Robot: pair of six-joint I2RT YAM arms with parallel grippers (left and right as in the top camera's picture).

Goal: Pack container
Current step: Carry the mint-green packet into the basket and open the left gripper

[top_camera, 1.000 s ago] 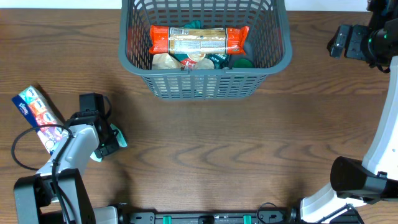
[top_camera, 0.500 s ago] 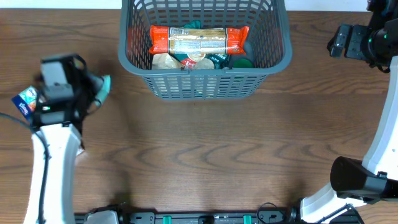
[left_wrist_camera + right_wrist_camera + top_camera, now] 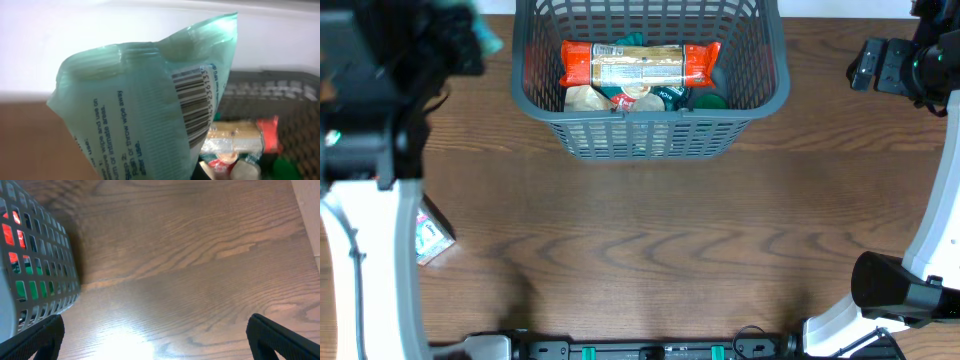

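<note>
Your left gripper (image 3: 468, 38), at the upper left of the overhead frame, grips a teal packet (image 3: 145, 110). Its fingers are hidden behind the packet in the wrist view, so treat that grip as a judgement. The basket (image 3: 650, 120) sits at the upper middle, straight to the right of those jaws, with an orange-ended packet (image 3: 640, 63) lying across its width. The left arm is nearer, so the carry goes rightward over the rim. Your right gripper (image 3: 878, 66) waits spread wide and empty at the upper right.
</note>
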